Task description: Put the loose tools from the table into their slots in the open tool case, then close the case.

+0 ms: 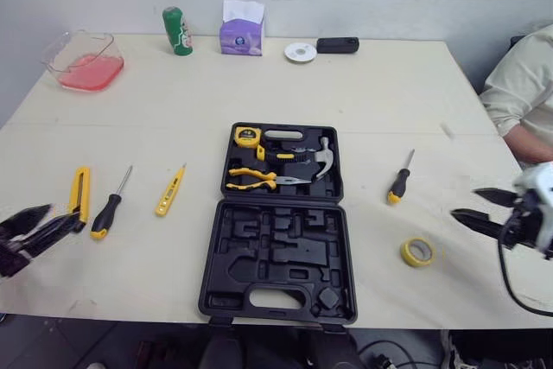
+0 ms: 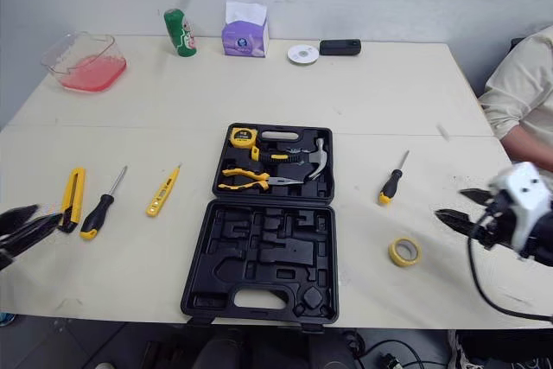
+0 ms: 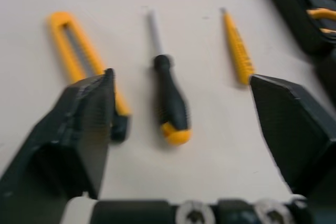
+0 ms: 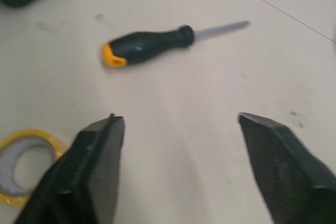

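Five loose tools lie around the one open case (image 1: 276,248): a left screwdriver (image 1: 111,206) and right screwdriver (image 1: 398,181), one cutter (image 1: 79,192), one tester pen (image 1: 170,190), one tape roll (image 1: 417,252). The left gripper (image 1: 62,217) and right gripper (image 1: 465,203) hang spread, empty. A person's sleeve (image 1: 518,84) borders the right.

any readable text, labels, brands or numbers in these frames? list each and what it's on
No text can be read as words or numbers in any view.
On the green bottle: label print, too small to read.
On the purple tissue box: front print, too blurred to read.
On the yellow tape measure in the tool case: dark label patch, illegible.
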You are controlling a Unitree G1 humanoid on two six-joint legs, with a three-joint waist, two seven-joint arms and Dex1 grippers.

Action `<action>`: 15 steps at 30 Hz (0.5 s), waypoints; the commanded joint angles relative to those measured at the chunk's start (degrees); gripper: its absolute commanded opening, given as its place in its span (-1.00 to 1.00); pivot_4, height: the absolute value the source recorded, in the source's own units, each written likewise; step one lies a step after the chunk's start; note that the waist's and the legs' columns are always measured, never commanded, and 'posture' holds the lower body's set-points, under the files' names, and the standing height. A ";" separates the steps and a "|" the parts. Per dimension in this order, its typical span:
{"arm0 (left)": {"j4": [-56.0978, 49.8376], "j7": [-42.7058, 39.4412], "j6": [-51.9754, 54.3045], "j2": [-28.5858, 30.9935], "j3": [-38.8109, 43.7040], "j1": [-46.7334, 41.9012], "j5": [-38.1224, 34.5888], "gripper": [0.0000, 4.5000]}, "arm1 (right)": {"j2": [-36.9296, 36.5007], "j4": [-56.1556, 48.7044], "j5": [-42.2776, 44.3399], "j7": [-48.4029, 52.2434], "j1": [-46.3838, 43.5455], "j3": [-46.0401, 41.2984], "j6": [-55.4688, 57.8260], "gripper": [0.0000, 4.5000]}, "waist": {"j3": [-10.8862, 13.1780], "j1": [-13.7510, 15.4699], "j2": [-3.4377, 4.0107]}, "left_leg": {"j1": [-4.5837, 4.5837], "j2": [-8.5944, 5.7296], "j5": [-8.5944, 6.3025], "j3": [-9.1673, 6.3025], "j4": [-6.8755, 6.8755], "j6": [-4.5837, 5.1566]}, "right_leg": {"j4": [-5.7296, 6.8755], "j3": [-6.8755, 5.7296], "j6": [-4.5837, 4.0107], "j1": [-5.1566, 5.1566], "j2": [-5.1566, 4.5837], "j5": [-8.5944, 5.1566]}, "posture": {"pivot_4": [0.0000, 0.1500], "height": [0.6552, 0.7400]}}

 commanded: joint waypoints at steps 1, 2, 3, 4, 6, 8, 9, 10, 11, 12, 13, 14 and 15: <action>22.61 3.58 -14.41 7.93 5.70 3.79 9.55 1.00 | -4.04 10.94 -2.90 1.22 0.91 -4.98 -6.65 0.97 | 0.09 -0.46 -0.06 | 0.14 0.02 -0.01 0.06 -0.18 0.02 | -0.09 0.02 -0.03 0.07 0.04 -0.01 | 1.00 1.00; 25.67 3.92 -16.41 9.04 5.24 3.54 9.97 1.00 | -4.29 12.07 -2.60 1.23 0.44 -4.88 -7.35 0.97 | 0.10 -0.63 -0.05 | 0.27 0.01 -0.01 0.16 -0.46 0.02 | -0.23 -0.04 -0.04 0.11 0.07 -0.02 | 1.00 1.00; 27.49 3.50 -17.83 9.83 4.68 3.48 10.26 1.00 | -4.47 12.99 -2.53 1.24 -0.06 -4.64 -8.17 0.97 | 0.13 -0.63 0.02 | 0.50 -0.01 -0.02 0.27 -0.69 0.03 | -0.41 -0.02 -0.04 0.29 0.04 -0.02 | 1.00 1.00; 28.78 2.96 -19.19 10.40 4.05 3.54 10.68 1.00 | -4.57 13.72 -2.58 1.23 -0.55 -4.37 -8.93 0.97 | 0.15 -0.61 0.05 | 0.88 -0.02 -0.06 0.33 -0.89 0.11 | -0.62 -0.03 -0.03 0.62 -0.03 -0.02 | 1.00 1.00; 28.80 2.00 -20.76 10.41 2.78 3.90 11.18 1.00 | -4.32 14.83 -2.94 0.61 -2.00 -3.25 -10.12 0.97 | 0.16 -0.60 0.07 | 1.03 0.02 -0.11 0.38 -0.91 0.12 | -0.64 -0.04 -0.03 0.77 -0.09 -0.02 | 1.00 1.00; 28.74 1.62 -21.62 10.26 2.07 4.00 11.18 1.00 | -4.15 15.43 -3.13 0.33 -2.78 -2.58 -10.75 0.97 | 0.15 -0.58 0.05 | 1.03 0.09 -0.14 0.35 -0.90 0.06 | -0.61 -0.02 -0.02 0.76 -0.15 -0.01 | 1.00 1.00; 28.47 1.62 -21.77 10.10 1.85 3.94 11.01 1.00 | -4.20 15.80 -3.14 0.26 -3.35 -2.13 -10.91 0.97 | 0.15 -0.52 0.05 | 1.02 0.12 -0.16 0.32 -0.90 0.02 | -0.61 -0.01 -0.03 0.76 -0.20 -0.01 | 1.00 1.00; 26.26 1.80 -20.67 9.47 1.10 3.65 10.46 1.00 | -3.71 15.48 -2.75 -0.25 -4.71 -1.17 -10.69 0.97 | 0.15 -0.44 0.05 | 1.00 0.15 -0.18 0.29 -0.90 -0.01 | -0.61 -0.03 -0.05 0.73 -0.20 -0.02 | 1.00 1.00; 24.59 1.96 -19.82 9.01 0.55 3.44 10.04 1.00 | -3.34 15.27 -2.46 -0.62 -5.72 -0.46 -10.53 0.97 | 0.15 -0.42 0.06 | 0.97 0.15 -0.19 0.30 -0.90 -0.04 | -0.58 -0.04 -0.06 0.66 -0.21 -0.03 | 1.00 1.00; 21.85 2.17 -18.21 8.30 -0.04 3.28 9.37 1.00 | -2.86 14.50 -1.89 -0.87 -6.74 0.30 -10.01 0.97 | 0.15 -0.39 0.08 | 0.94 0.15 -0.19 0.35 -0.90 -0.05 | -0.55 -0.06 -0.06 0.60 -0.23 -0.03 | 1.00 1.00; 17.48 2.49 -15.81 7.30 -0.74 3.43 8.42 1.00 | -2.34 13.31 -1.05 -1.08 -7.98 1.13 -9.12 0.97 | 0.16 -0.38 0.08 | 0.92 0.15 -0.19 0.36 -0.90 -0.05 | -0.54 -0.07 -0.06 0.58 -0.24 -0.03 | 1.00 1.00; 12.30 2.85 -12.62 6.24 -1.33 3.74 6.96 1.00 | -1.84 11.58 0.21 -1.10 -9.18 1.81 -7.78 0.97 | 0.16 -0.37 0.08 | 0.92 0.15 -0.19 0.36 -0.89 -0.05 | -0.52 -0.06 -0.06 0.58 -0.24 -0.03 | 1.00 1.00; 6.84 3.04 -9.35 5.22 -1.80 4.14 5.33 1.00 | -1.22 9.46 1.82 -1.16 -10.36 2.27 -6.04 0.97 | 0.16 -0.33 0.08 | 0.90 0.17 -0.19 0.35 -0.87 -0.06 | -0.51 -0.07 -0.06 0.58 -0.24 -0.03 | 1.00 1.00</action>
